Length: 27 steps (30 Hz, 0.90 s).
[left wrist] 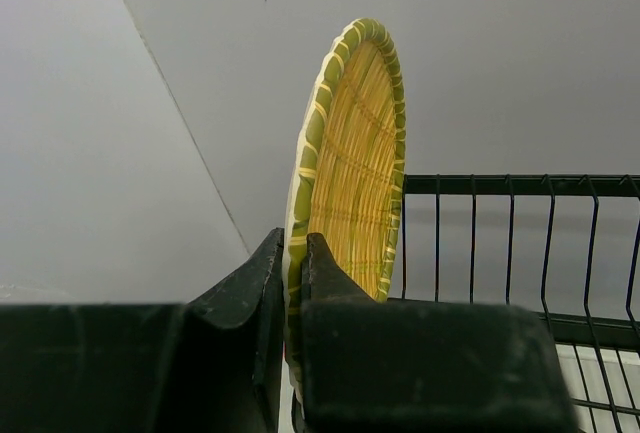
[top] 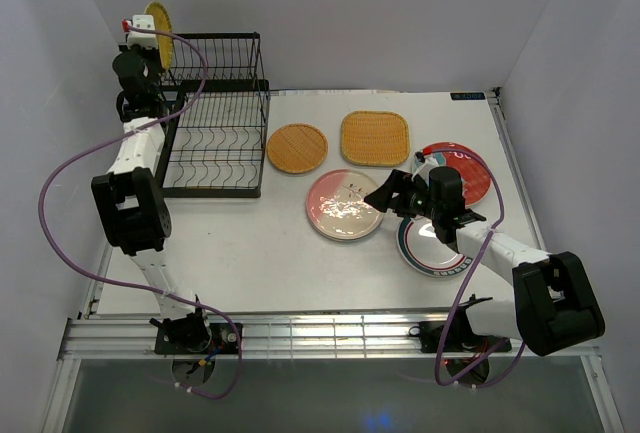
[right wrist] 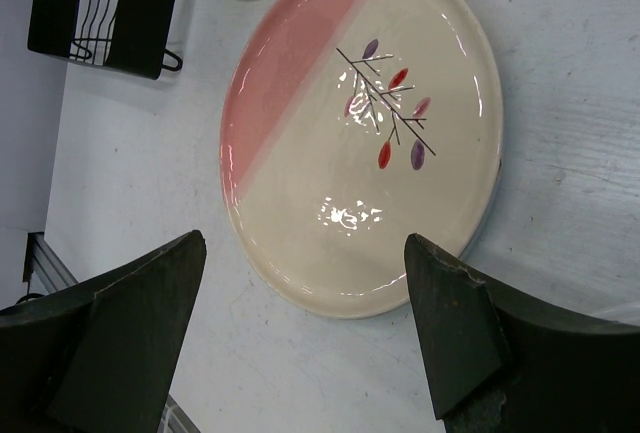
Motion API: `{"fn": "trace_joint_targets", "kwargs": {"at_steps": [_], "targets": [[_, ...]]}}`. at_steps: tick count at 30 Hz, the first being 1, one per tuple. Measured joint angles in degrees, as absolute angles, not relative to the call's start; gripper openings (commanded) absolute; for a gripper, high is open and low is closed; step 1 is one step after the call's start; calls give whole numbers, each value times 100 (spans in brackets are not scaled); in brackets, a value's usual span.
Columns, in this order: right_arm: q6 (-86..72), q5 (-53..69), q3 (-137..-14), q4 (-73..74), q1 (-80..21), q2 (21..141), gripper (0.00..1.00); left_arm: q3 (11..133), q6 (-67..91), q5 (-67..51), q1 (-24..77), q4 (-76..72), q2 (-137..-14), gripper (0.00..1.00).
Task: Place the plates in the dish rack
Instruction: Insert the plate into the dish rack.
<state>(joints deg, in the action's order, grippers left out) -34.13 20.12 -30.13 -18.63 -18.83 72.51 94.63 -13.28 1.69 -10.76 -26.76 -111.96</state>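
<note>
Plate [left wrist: 355, 173] (woven), edge-up, clenched in L gripper [left wrist: 295, 253] over dish rack's [top: 215, 83] rear-left corner; slots [top: 215, 143] below. R gripper [right wrist: 305, 243] released, right of rack.

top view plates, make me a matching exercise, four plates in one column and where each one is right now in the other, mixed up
Plates
1. green-rimmed woven plate
2. pink-and-white plate
3. round orange woven plate
4. red plate

Places
A. flat on the table, closest to the dish rack
B. right of the rounded-square woven plate, partly behind the right arm
C. gripped on edge in the shut left end effector
D. flat on the table under the open right end effector

Pairs: 1-C, 2-D, 3-A, 4-B
</note>
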Motion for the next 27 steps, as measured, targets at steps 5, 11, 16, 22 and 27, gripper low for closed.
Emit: {"fn": "trace_joint_targets", "kwargs": {"at_steps": [5, 11, 16, 22, 27], "targets": [[-3413, 2027, -3017, -1863, -1883, 7251, 86, 9588, -1439, 196, -1026, -2449, -11196, 12], [-3413, 2034, -3022, -1863, -1883, 7251, 86, 9616, -1599, 294, -923, -2392, -11196, 12], [-3413, 2036, -3022, -1863, -1883, 7251, 86, 9623, -1651, 370, -878, -2368, -11196, 13], [-3413, 2038, -3022, -1863, -1883, 7251, 86, 9730, -1651, 397, -875, -2193, -11196, 13], [-3413, 2064, -3022, -1863, -1883, 7251, 86, 9874, -1647, 416, -878, -1927, -11198, 12]]}}
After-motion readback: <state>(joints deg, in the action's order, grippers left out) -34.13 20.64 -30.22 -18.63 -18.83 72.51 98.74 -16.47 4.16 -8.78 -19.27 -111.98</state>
